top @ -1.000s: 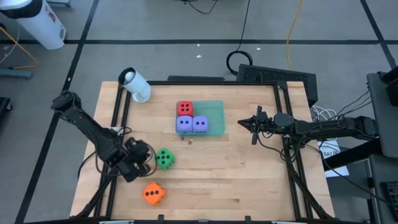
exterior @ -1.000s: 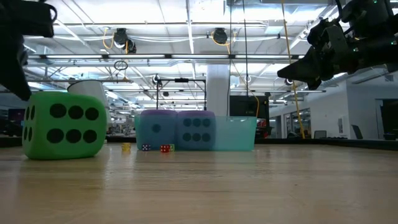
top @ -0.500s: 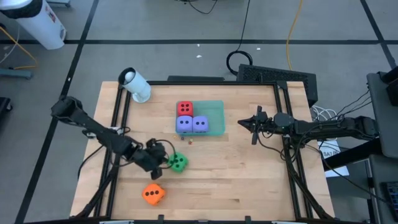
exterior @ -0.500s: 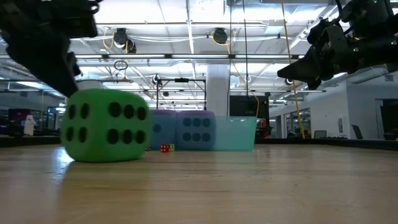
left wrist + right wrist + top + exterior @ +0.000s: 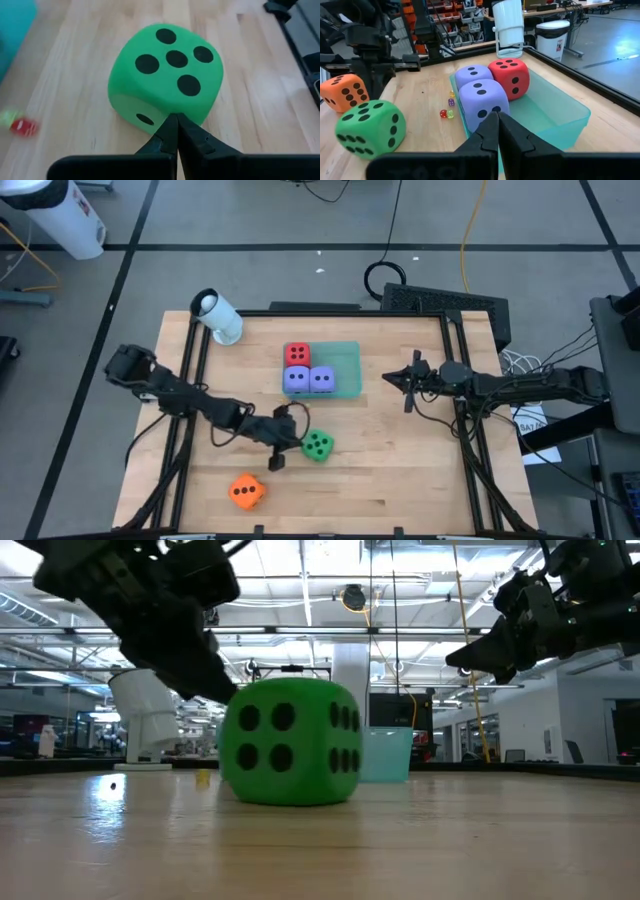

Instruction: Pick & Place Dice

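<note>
Resting flat on the table (image 5: 400,480) with its five-pip face up, the green die (image 5: 318,445) sits below the teal tray (image 5: 348,355) — no writing or brand can be read on anything. The left gripper (image 5: 283,446) has its fingers pressed together, tips touching the green die's side, holding nothing. The orange die (image 5: 246,491) lies near the table's front edge. In the tray sit the red die (image 5: 297,355) and two purple-blue dice (image 5: 309,380). The right gripper (image 5: 408,383) hovers right of the tray, fingers closed and empty — well apart from the dice.
</note>
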`<action>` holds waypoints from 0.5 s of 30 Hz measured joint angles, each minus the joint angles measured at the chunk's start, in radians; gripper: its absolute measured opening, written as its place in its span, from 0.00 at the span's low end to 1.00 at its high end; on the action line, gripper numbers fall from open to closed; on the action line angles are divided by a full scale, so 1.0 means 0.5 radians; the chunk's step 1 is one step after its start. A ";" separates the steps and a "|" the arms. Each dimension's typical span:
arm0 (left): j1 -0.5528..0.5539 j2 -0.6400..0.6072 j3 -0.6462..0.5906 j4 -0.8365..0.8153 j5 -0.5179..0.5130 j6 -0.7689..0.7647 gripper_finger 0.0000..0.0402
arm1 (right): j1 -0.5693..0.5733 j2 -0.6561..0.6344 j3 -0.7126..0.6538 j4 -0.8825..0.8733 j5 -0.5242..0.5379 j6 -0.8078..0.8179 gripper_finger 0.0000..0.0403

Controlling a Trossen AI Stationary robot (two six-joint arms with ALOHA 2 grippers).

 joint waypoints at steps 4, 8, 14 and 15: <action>0.081 0.069 -0.001 0.222 0.127 0.091 0.01 | -0.001 0.027 0.000 0.002 0.001 0.000 0.00; 0.152 0.107 -0.001 0.401 0.153 0.095 0.01 | -0.001 0.045 -0.001 0.017 0.001 -0.007 0.00; 0.183 0.102 0.002 0.358 0.165 0.150 0.02 | 0.000 0.051 -0.001 0.022 0.004 -0.008 0.00; 0.175 0.083 0.001 0.338 0.167 0.176 0.02 | -0.001 0.051 -0.001 0.018 0.003 -0.008 0.00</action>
